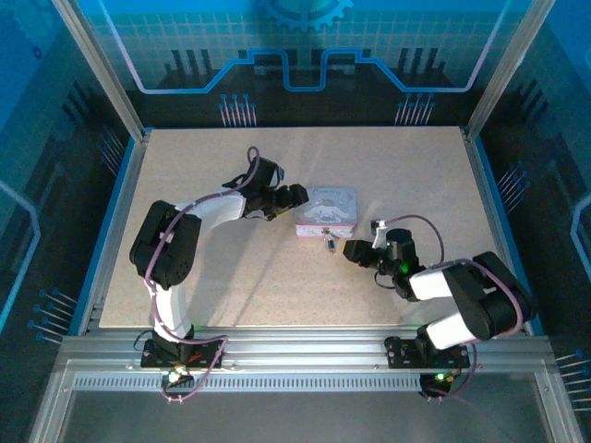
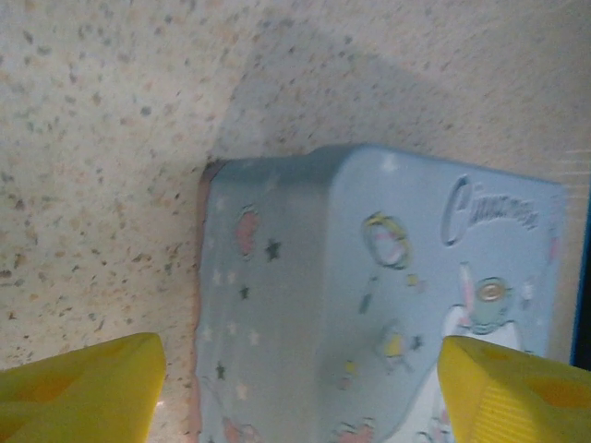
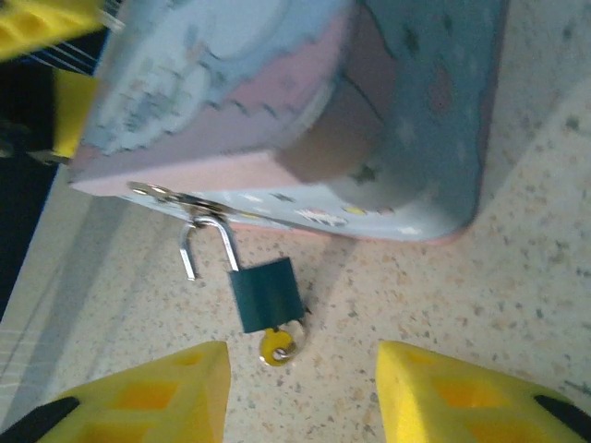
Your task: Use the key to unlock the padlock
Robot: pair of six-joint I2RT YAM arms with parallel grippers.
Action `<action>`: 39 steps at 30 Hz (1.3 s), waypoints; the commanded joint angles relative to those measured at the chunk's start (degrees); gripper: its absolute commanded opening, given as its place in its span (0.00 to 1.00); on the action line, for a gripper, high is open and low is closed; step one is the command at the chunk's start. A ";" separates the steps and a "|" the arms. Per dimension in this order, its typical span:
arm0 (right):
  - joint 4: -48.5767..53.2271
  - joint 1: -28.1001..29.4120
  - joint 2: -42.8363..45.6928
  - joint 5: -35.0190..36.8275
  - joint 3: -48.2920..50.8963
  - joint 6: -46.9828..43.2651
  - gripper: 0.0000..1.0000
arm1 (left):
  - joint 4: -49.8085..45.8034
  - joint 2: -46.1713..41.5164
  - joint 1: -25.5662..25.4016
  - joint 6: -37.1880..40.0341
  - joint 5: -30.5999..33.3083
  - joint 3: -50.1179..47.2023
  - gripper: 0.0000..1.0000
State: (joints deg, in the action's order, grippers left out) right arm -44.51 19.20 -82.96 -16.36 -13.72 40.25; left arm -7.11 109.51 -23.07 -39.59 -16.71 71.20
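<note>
Yellow right fingers (image 3: 138,397) gape empty beside the padlock (image 3: 266,293); left fingers (image 2: 83,383) gape at the tin (image 2: 369,295).

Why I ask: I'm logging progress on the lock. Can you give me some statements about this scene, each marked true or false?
1. The padlock has its shackle open, one end free. True.
2. The key lies apart from the padlock. False: it sits in the bottom of the padlock.
3. The right fingers clamp the key. False: they are open and clear of it.
4. The left fingers are open, close to the tin. True.
</note>
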 commanded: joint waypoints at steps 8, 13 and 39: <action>6.64 -3.18 5.54 -8.63 -5.45 -3.34 0.54 | 3.19 0.94 0.13 -1.06 -2.99 -6.69 0.71; 4.95 -5.64 0.96 -11.93 -9.09 -3.32 0.54 | 6.16 -0.79 -0.49 -3.54 -2.47 -11.43 0.67; 7.56 -15.92 0.25 -25.08 -7.01 -10.45 0.59 | 4.52 -13.95 -5.27 -3.07 2.21 -10.59 0.73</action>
State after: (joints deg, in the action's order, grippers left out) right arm -38.41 3.57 -83.66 -36.82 -22.87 31.20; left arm -0.60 98.17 -27.62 -44.58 -14.76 57.45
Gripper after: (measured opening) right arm 0.593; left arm 0.732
